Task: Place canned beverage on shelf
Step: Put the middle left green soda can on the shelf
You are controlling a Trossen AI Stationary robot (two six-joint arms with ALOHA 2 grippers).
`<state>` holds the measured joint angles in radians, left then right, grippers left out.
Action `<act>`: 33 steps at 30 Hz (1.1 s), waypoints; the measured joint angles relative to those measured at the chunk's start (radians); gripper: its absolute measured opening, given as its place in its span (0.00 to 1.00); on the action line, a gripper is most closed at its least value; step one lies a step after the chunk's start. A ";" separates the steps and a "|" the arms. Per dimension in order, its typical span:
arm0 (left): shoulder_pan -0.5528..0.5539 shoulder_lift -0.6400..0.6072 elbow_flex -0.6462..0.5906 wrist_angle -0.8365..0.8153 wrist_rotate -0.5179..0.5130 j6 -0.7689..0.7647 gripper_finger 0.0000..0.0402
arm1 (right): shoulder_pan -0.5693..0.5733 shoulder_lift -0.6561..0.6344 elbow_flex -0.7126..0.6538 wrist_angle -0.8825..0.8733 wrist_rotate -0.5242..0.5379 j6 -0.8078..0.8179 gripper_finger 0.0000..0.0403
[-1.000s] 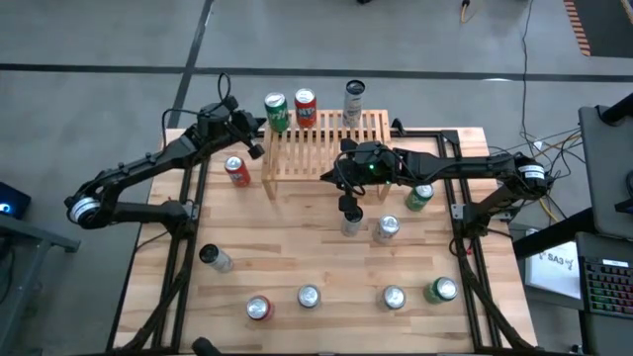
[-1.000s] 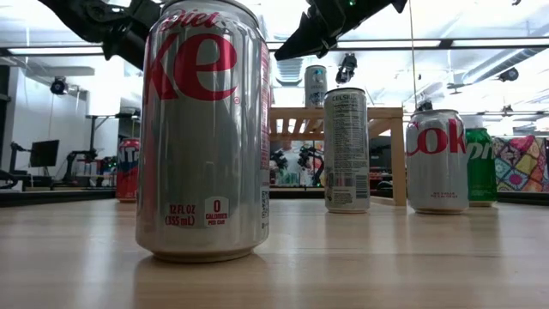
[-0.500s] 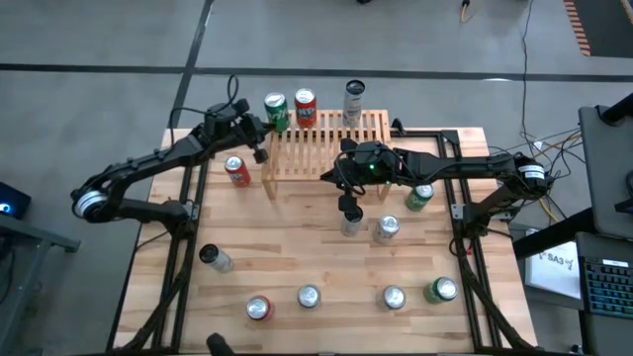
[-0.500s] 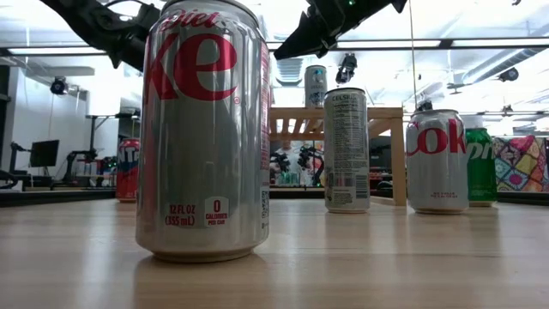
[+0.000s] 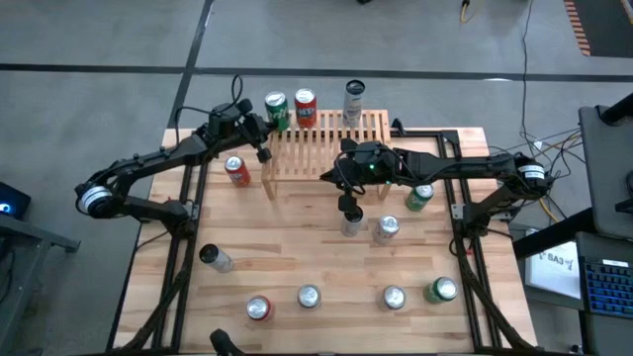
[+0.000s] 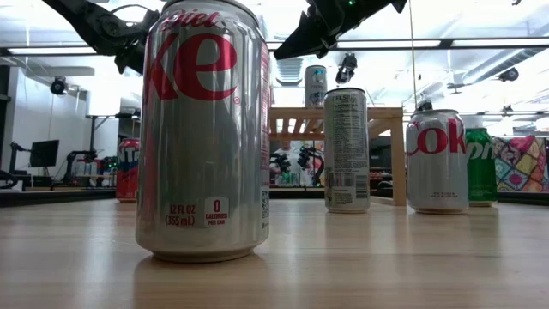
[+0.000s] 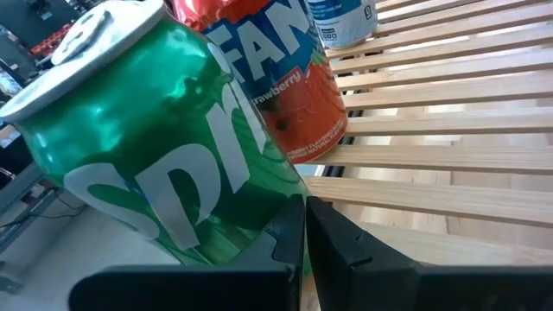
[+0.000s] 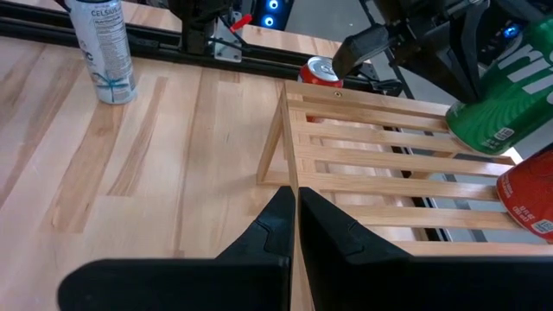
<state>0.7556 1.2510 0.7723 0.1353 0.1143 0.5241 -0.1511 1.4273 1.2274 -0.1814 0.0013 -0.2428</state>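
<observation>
The shelf (image 5: 326, 148), a low light-wood slatted rack, stands at the table's far middle. On its far edge stand a green can (image 5: 276, 109), a red can (image 5: 305, 107) and a tall silver can (image 5: 353, 102). My left gripper (image 5: 261, 138) is shut at the shelf's left end. In the left wrist view its tips (image 7: 304, 207) point at the lower side of the green can (image 7: 164, 155). My right gripper (image 5: 336, 176) hangs shut over the shelf's near edge (image 8: 346, 186), holding nothing. My left gripper's shut fingertips (image 7: 294, 216) stand right at the green can's lower side (image 7: 251, 212), coming slanting down from the table's left. I cannot tell whether they touch it. The can stands on the slats next to the red can (image 7: 285, 95).
Several cans stand on the table: a red one (image 5: 235, 170) left of the shelf, a slim one (image 5: 351, 223), a silver one (image 5: 386, 227) and a green one (image 5: 419, 196) before it. More cans (image 5: 308, 296) line the near edge. A silver can (image 6: 203, 129) fills the low view.
My left gripper has gone a little toward the table's right edge and slightly down, nearer the green can, staying shut. The cans on the shelf have kept their places.
</observation>
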 joint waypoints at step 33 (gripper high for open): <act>0.002 0.005 0.000 0.033 -0.002 0.002 0.00 | 0.000 0.000 0.000 0.000 0.000 -0.001 0.02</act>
<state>0.7574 1.2556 0.7723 0.1685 0.1127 0.5262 -0.1512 1.4269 1.2274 -0.1814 0.0013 -0.2436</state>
